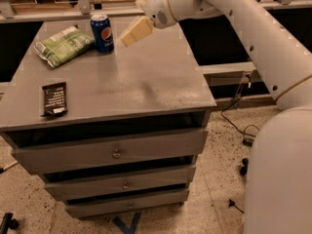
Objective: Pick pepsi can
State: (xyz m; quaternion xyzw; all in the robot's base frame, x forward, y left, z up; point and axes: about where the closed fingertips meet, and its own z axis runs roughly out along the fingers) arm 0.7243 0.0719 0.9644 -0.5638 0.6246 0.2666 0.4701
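The pepsi can, dark blue with a silver top and a round logo, stands upright near the back left of the grey cabinet top. My gripper hangs on the white arm coming in from the upper right. Its cream fingertip sits just right of the can, a small gap away, well above the surface. It holds nothing.
A green snack bag lies left of the can. A flat black bar wrapper lies near the front left edge. Drawers fill the cabinet front. Cables lie on the floor at right.
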